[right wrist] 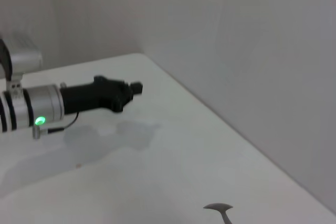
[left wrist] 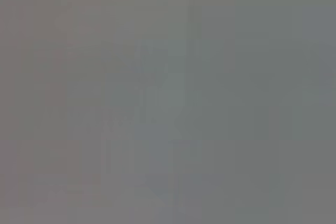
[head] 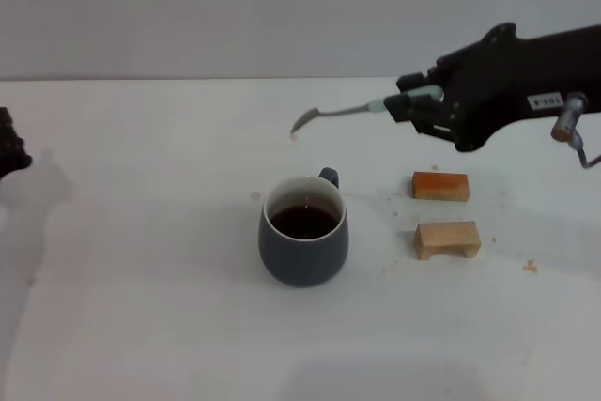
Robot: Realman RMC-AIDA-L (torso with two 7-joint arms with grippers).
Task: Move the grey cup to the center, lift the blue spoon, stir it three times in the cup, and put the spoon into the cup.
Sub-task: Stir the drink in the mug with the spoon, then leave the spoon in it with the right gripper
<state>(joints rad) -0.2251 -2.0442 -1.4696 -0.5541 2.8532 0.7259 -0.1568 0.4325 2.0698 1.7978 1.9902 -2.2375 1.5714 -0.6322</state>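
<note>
The right hand (head: 413, 100) grips the slim pale-blue-handled metal spoon (head: 343, 113) by its handle end; lowered off-line, its bowl could knock the rounded blue-grey ceramic mug (head: 303, 230).

Grey cup (head: 303, 232) w/ dark liquid upright mid-table; blue spoon (head: 352, 112) held horizontal above, behind it.
</note>
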